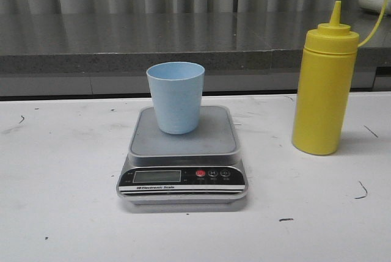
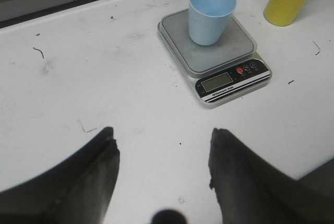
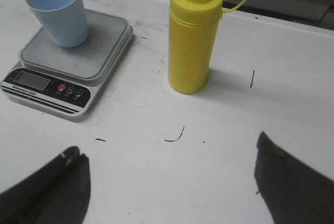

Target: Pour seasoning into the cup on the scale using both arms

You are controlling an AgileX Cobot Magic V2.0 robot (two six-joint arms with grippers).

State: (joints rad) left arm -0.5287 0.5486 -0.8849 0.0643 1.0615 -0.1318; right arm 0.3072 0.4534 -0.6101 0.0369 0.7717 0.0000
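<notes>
The light blue cup (image 1: 176,96) stands upright on the platform of the silver-grey scale (image 1: 182,163) at the table's middle. The yellow seasoning bottle (image 1: 324,86) stands upright on the table to the right of the scale, its cap strap sticking up and out to the right from the side of the cap. Neither gripper shows in the front view. My left gripper (image 2: 162,143) is open and empty above bare table, well short of the scale (image 2: 229,57) and cup (image 2: 210,12). My right gripper (image 3: 169,151) is open wide and empty, short of the bottle (image 3: 192,41); the cup (image 3: 58,11) and scale (image 3: 99,46) also show there.
A grey stone ledge (image 1: 122,45) runs along the back of the white table (image 1: 61,170). Small dark scuff marks (image 1: 361,192) dot the tabletop.
</notes>
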